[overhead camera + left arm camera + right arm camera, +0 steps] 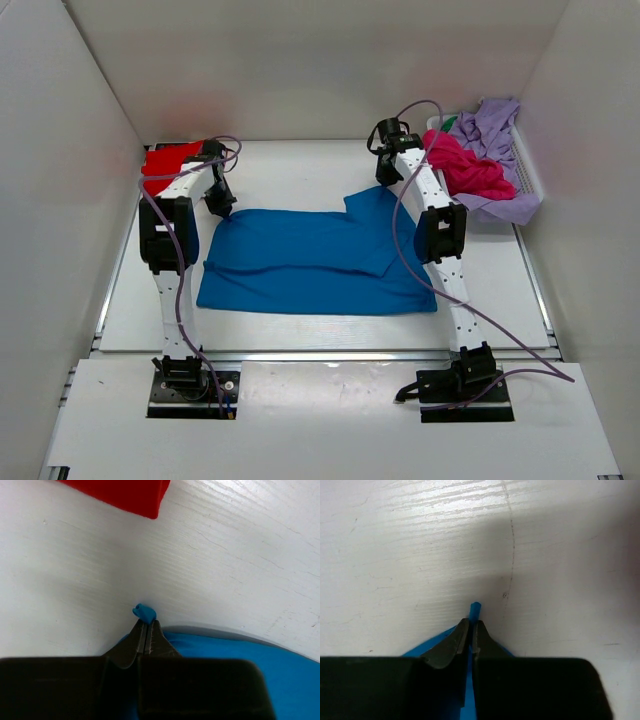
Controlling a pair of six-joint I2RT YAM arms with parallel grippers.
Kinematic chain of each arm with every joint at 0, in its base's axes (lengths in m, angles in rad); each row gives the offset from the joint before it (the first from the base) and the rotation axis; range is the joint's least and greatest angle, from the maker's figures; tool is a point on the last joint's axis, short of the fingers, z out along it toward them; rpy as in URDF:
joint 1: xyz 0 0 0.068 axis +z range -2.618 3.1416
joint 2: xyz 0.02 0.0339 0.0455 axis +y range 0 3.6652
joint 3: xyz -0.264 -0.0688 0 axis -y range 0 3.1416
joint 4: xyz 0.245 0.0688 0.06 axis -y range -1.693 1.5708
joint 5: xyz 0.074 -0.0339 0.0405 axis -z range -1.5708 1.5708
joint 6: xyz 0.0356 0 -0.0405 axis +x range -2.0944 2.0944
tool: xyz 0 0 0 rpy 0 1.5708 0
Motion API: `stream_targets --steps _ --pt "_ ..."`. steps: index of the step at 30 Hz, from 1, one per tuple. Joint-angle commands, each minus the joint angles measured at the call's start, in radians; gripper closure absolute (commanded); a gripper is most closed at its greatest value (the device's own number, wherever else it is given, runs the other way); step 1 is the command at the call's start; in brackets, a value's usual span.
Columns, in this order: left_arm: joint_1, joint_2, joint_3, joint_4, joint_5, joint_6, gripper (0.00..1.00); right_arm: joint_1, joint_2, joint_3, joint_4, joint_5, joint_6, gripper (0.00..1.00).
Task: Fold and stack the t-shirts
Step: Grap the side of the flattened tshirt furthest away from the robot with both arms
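A bright blue t-shirt [310, 262] lies spread on the table's middle. My left gripper [224, 209] is shut on its far left corner; a blue nub [144, 612] pokes past the closed jaws in the left wrist view. My right gripper [386, 177] is shut on the far right corner; the pinched cloth [474, 611] shows between the jaws in the right wrist view. A red t-shirt [165, 160] lies at the far left, and shows in the left wrist view [125, 494]. A magenta pink t-shirt [468, 168] and a lilac t-shirt [492, 135] lie in the basket.
The white slatted basket [527, 168] stands at the far right by the wall. White walls close in the table on the left, back and right. Purple cables hang from both arms.
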Motion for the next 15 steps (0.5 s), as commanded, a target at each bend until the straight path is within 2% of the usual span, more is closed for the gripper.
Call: stream_targets --steps 1,7,15 --pt "0.002 -0.063 -0.014 -0.02 0.034 0.014 1.0 -0.003 0.007 0.044 -0.011 0.019 -0.038 1.0" --pt "0.016 -0.069 0.024 -0.017 0.043 0.038 1.0 -0.022 -0.073 0.05 -0.031 0.018 -0.085 1.0" --pt "0.046 -0.217 -0.137 0.121 0.127 0.051 1.0 -0.02 -0.241 -0.011 -0.045 0.043 -0.099 1.0"
